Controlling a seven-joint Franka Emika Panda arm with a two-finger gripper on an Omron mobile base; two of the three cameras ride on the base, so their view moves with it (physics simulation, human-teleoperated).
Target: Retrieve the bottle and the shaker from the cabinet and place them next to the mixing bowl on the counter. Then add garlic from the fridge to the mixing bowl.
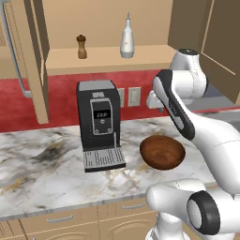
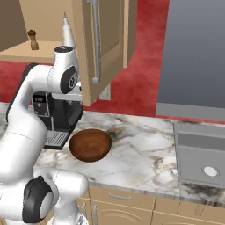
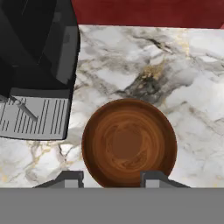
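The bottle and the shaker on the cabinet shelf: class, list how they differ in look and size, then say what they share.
The bottle is white-grey; the shaker is brown wood. The bottle is taller, tapering to a thin pointed neck; the shaker is short with a round knob top. In the left base view the bottle stands to the right of the shaker. Both stand upright, apart, on the open cabinet shelf.

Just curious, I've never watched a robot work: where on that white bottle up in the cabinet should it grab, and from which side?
Probably the rounded body of the bottle, approached level from the open front of the cabinet. It stands upright on the shelf, and its thin pointed neck gives the hand little to grip. The shaker stands well apart.
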